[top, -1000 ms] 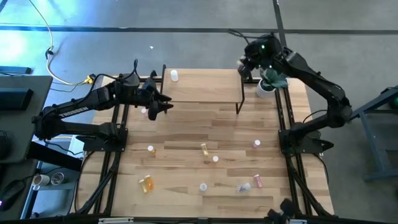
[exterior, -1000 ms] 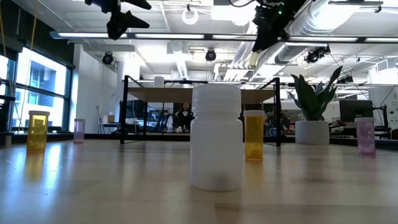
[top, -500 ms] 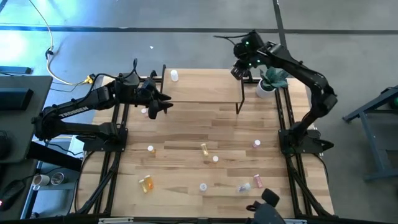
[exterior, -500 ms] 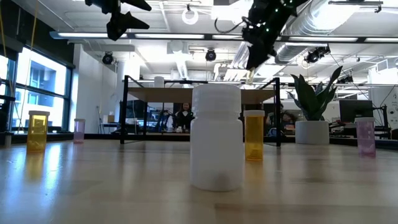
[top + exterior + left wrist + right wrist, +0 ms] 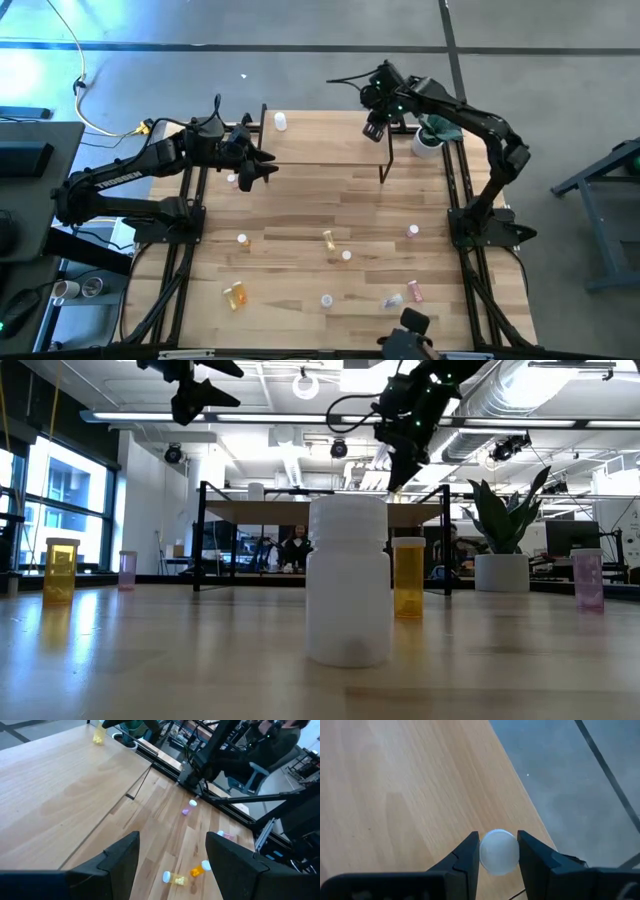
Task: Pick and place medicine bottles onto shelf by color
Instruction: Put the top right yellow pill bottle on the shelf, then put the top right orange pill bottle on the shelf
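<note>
- Tabletop (image 5: 300, 215) of pale wood planks, spread out below both grippers.
- Shelf (image 5: 325, 140): light board on thin black legs, directly under the right gripper at its right-hand end, and just ahead of the left gripper's fingertips.
- Right gripper (image 5: 375, 128), reaching in over the shelf's right end; closed narrowly on a small bottle, gripping it at the white cap.
- Left gripper (image 5: 262, 165), hanging just off the shelf's left front corner; fingers (image 5: 122, 865) spread wide, nothing between them.
- Potted plant (image 5: 432, 132) just beyond the right gripper, off the shelf's right end.
- Held bottle (image 5: 499, 851): round white cap pinched between the two dark fingers, yellowish body visible from the left wrist view (image 5: 99, 735); lowered onto the shelf board, its base at the board.
- White bottle (image 5: 280, 122) standing on the shelf's far left corner, well apart from the right gripper, nearer the left one.
- Pink bottle (image 5: 232, 180) on the tabletop just beside the left gripper, on its near side.
- Loose bottles scattered on the near half of the tabletop, well apart from both grippers: a yellow one (image 5: 328, 240) lying next to a white-capped one (image 5: 346, 256), a pink one (image 5: 412, 231) toward the right arm's base, an orange one (image 5: 235, 294) toward the left front.
</note>
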### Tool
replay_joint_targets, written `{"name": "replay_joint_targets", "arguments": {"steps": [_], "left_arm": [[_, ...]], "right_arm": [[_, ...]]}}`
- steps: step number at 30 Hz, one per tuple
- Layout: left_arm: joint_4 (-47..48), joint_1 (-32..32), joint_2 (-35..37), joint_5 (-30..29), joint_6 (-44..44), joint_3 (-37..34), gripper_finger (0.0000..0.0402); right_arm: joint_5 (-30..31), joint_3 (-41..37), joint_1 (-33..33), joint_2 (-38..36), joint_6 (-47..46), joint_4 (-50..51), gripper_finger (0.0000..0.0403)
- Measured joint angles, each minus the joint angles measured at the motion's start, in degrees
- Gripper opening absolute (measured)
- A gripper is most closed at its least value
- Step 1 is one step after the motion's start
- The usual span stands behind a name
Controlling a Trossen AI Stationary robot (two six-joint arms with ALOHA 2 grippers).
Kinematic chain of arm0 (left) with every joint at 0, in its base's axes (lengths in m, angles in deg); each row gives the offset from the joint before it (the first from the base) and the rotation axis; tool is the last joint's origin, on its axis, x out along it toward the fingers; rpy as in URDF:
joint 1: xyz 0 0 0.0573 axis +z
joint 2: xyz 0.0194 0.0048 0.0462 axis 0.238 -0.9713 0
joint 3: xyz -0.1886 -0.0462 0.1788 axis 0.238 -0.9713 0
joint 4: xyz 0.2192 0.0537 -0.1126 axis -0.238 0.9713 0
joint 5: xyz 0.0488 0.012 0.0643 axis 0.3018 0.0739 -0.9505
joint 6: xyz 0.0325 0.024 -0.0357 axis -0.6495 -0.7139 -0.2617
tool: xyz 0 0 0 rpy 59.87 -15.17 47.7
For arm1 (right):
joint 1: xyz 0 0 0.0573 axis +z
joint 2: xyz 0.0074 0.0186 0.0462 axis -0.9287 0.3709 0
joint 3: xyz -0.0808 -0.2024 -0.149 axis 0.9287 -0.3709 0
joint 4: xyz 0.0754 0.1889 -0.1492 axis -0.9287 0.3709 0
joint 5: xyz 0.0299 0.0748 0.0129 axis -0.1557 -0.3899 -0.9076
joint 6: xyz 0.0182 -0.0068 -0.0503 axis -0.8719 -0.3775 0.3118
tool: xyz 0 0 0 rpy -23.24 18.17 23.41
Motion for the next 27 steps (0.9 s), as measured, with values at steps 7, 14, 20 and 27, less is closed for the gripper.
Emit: {"name": "replay_joint_targets", "arguments": {"steps": [7,14,20,27], "left_arm": [[0.00,0.00,0.00,0.04,0.54,0.00,0.0216],[0.03,0.00,0.00,0.61,0.54,0.00,0.0216],[0.87,0.00,0.00,0.61,0.57,0.00,0.0216],[3.43,-0.02,0.00,-0.67,0.71,0.00,0.0218]], "right_arm": [[0.33,0.00,0.15,0.07,-0.11,0.22,0.0095],[0.31,0.02,0.18,0.11,1.10,0.26,0.0131],[0.32,0.12,0.15,0.28,0.92,-0.27,0.0159],[0.31,3.11,0.15,0.24,0.92,-0.39,0.0162]]}}
